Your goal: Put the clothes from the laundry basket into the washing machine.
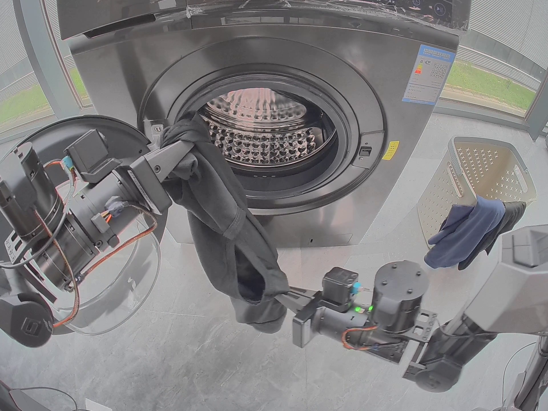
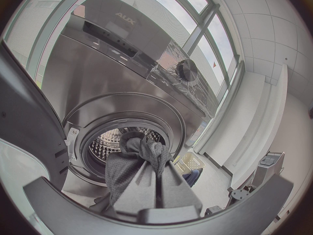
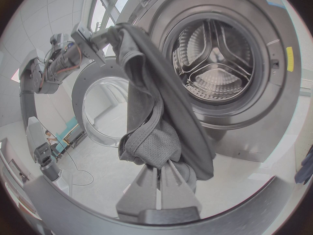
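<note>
The left hand is closed tight on the upper end of a dark grey garment, bunched just in front of the left edge of the washing machine opening. The right hand, lower and nearer, is pinched shut on the garment's bottom end. The cloth hangs stretched between the two, outside the machine and above the floor.

The likely next step is pulling the cloth out wide and level in front of the machine, and several things could go wrong there. When the cloth is fed in later, the slack middle may drape over the lower lip of the opening and stay half outside if only the top end goes in. A loose fold below the right hand could drop to the floor if that hand lets go too soon. The open door stands close by the left arm, so a wide swing might knock it. Pulling the hands further apart could drag the fabric out of one grip.

The garment is soft, limp and matte, with a fine mesh texture, a stitched hem and a ribbed band. The drum looks empty. At the far right the laundry basket has a blue garment draped over its near rim.
</note>
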You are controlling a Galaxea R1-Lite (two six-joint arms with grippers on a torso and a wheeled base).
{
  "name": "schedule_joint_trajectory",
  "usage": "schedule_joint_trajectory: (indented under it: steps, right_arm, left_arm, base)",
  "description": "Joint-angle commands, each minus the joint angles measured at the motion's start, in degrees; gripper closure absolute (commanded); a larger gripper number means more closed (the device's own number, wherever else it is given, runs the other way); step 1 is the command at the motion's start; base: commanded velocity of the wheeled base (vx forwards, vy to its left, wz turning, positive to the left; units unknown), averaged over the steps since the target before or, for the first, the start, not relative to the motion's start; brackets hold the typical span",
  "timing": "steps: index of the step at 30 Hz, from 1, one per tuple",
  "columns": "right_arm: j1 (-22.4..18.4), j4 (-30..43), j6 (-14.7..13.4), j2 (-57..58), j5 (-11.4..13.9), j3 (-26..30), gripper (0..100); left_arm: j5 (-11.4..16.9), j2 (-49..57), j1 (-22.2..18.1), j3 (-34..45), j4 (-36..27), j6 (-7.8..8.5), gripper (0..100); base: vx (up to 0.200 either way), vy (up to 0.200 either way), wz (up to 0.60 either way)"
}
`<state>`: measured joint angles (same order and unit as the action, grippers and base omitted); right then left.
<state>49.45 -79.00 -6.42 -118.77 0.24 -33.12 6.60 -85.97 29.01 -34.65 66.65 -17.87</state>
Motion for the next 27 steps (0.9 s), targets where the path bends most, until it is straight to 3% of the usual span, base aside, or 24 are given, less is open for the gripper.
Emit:
schedule_joint_trajectory:
  steps: [1,5,12,18,27]
  right_arm:
    - [-3.8,-0.3,0.4,10.5,1.6,9.2,100]
    - [-5.6,-1.7,0.4,13.3,1.6,11.9,100]
    - [-9.9,-1.9,0.3,15.6,1.5,11.8,100]
    - [-10.3,-2.0,0.1,17.9,1.5,11.3,100]
    - [-13.8,-2.7,-0.7,18.8,1.2,6.0,100]
  left_arm:
    - [-0.1,4.9,-0.2,1.7,-0.5,-0.32,100]
    - [-0.1,8.0,-0.3,4.6,-0.6,-0.32,100]
    - [0.7,13.9,0.3,10.4,-0.6,-0.32,100]
    - [0.9,17.6,0.5,13.8,-1.5,-0.32,100]
    - [1.0,20.9,0.6,18.3,-1.6,-0.32,100]
  base:
    - [0.0,0.0,0.0]
    - [0.0,0.0,0.0]
    - [0.0,0.0,0.0]
    - [0.0,0.0,0.0]
    - [0.0,0.0,0.0]
